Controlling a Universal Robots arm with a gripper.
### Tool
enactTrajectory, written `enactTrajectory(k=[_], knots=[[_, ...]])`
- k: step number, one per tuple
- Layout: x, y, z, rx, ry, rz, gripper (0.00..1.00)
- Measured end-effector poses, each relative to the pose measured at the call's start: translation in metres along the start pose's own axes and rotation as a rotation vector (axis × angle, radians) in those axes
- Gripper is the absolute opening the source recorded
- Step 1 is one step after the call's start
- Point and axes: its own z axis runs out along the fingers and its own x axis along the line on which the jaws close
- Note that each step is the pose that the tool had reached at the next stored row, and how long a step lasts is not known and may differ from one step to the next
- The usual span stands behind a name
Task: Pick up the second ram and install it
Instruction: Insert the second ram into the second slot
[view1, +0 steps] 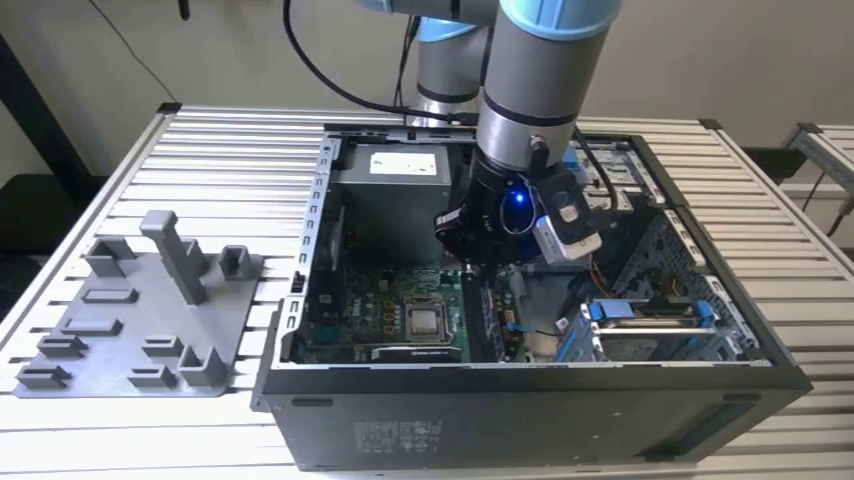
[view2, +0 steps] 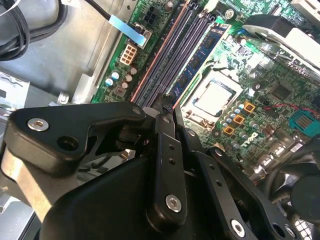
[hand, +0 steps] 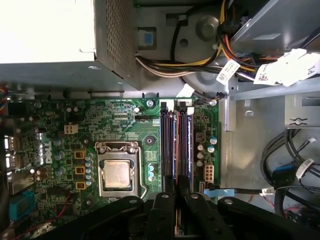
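Inside open black steel PC case (view1: 534, 400), on slatted aluminium counter (view1: 227, 150): black jointed end effector (view2: 165, 102) hangs over green motherboard (hand: 125, 130), fingers pressed close on a thin edge-on strip, apparently the second ram (hand: 176, 220), just above four long black plastic memory slots (hand: 176, 145). One blue stick (view2: 200, 55) sits seated beside square metal CPU socket (hand: 117, 172). Grey perforated power-supply box (hand: 65, 40) and cable bundle (hand: 165, 67) stand close. Grey plastic pegged fixture plate (view1: 134, 320) lies at the exterior view's left.
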Motion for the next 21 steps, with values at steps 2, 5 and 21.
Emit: enactTrajectory(k=[2,5,21], knots=[[0.0002,0.0000,0.0003,0.0001,0.0000,0.000,0.14],[0.0003,0.0000,0.0007,0.0001,0.0000,0.000,0.14],[0.0027,0.0001,0.0118,0.0001,0.0001,0.000,0.14]])
